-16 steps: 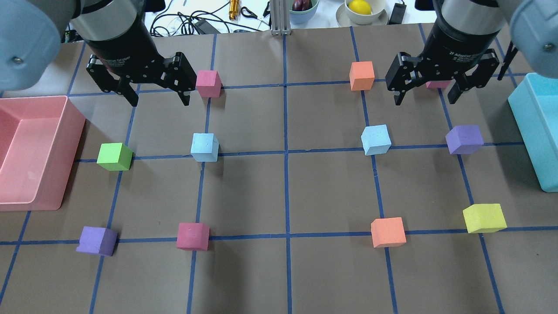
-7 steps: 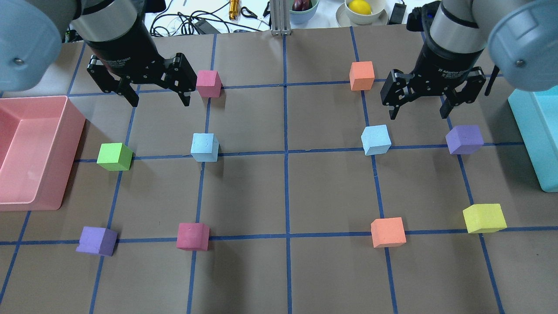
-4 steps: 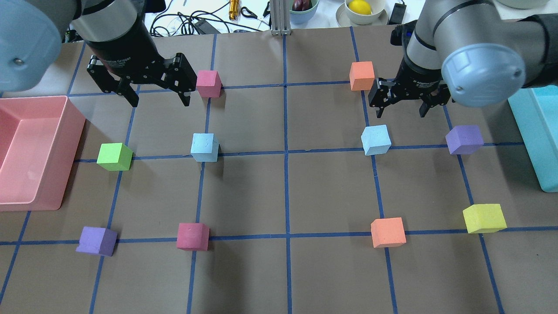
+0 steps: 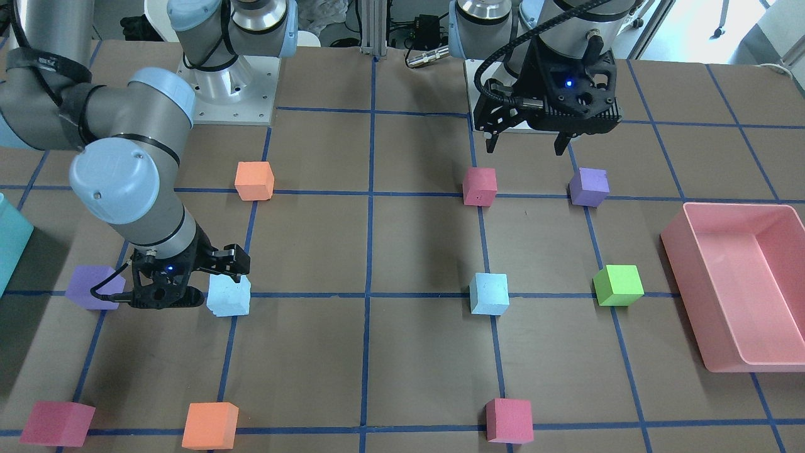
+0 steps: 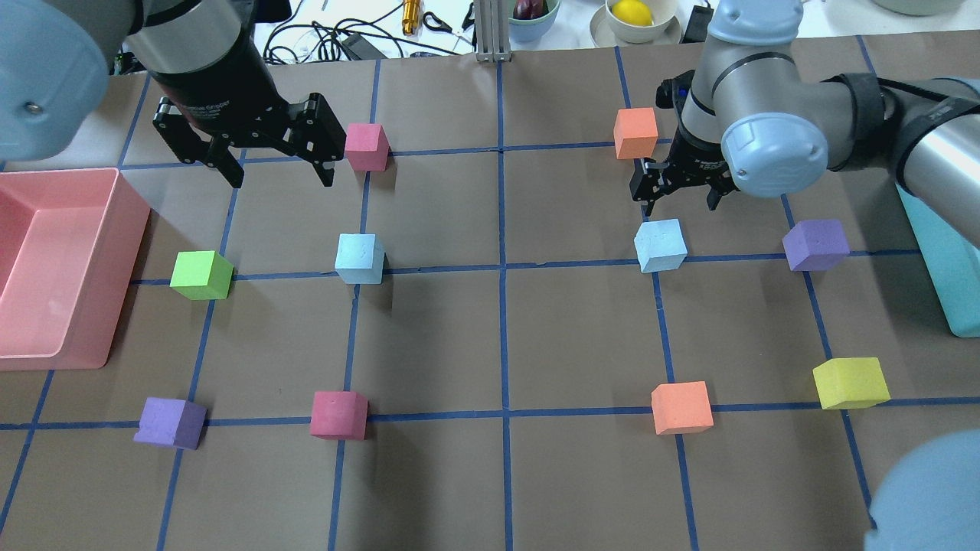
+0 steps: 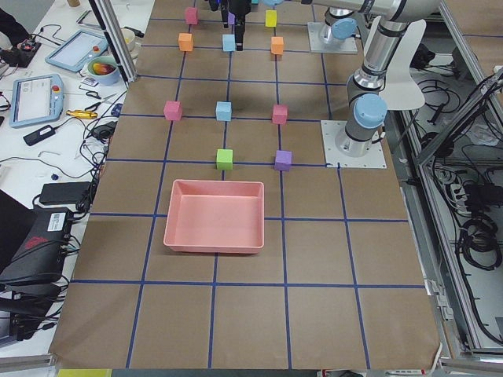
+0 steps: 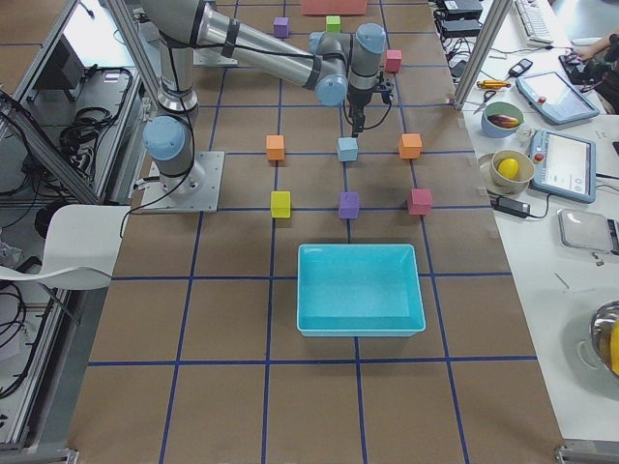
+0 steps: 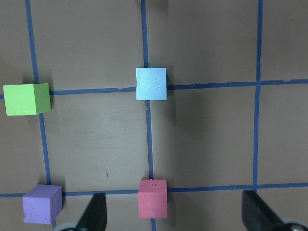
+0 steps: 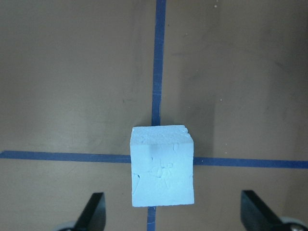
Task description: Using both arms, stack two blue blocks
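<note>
Blue block [image 9: 162, 166] (right jaws' tips cropped)

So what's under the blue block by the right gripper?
That blue block sits on the brown paper, right where two blue tape lines meet. The lines poke out from its sides; the crossing itself is hidden under it.

Your table [image 5: 429, 344], brown paper gridded in blue tape, carries a pink bin [image 5: 115, 268] at the left edge and a teal bin [image 5: 949, 295] at the right. Its middle row holds a green cube [image 5: 200, 275], the left blue block [image 5: 360, 258], the right blue block [image 5: 660, 245] and a purple cube [image 5: 815, 244], all well apart. A yellow cube [image 5: 850, 383] lies nearer you, on the right.
</note>
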`<state>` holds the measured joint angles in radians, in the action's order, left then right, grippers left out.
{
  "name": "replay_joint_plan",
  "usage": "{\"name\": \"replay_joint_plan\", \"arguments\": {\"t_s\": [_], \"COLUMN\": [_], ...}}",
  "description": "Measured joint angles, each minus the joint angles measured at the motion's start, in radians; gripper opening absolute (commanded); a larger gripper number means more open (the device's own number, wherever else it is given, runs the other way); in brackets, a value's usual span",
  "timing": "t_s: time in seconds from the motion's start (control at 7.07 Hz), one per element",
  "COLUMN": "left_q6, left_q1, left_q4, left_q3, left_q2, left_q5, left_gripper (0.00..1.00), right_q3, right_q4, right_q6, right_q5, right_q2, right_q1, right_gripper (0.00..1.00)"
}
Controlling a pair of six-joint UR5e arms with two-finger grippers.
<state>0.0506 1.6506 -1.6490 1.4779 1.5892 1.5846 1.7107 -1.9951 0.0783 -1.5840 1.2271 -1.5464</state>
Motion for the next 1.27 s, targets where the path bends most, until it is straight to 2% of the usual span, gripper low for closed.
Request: {"name": "replay_joint_plan", "arguments": {"t_s": [0.57,0.71,0.85,0.99,1.27], "left_q6": [0.0,0.0,0.0,0.0,0.0], "left_q1": [0.0,0.0,0.0,0.0,-0.001], "left_q4": [0.0,0.0,0.0,0.0,0.0], "left_q3": [0.001,0.001,0.0,0.0,0.0], "left_q2": [0.0,0.0,0.0,0.0,0.0], "left_q5": [-0.001,-0.001,-0.001,-0.001,0.0], "left_gripper": [1.0,1.0,1.0,1.0,1.0], "right_q3": [0.006,0.008,0.008,0.009,0.008], "right_q4": [-0.05,-0.072,-0.091,-0.098,-0.095], "right_q6": [0.0,-0.004,-0.005,-0.005,-0.006], "right_q5": [0.004,0.004,0.005,0.006,0.008], "right_q2": [-0.105,-0.135,-0.16,-0.171,-0.172], "right_q1": [0.002,0.003,0.003,0.003,0.003], "right_gripper": [0.99,0.53,0.17,0.03,0.0]}}
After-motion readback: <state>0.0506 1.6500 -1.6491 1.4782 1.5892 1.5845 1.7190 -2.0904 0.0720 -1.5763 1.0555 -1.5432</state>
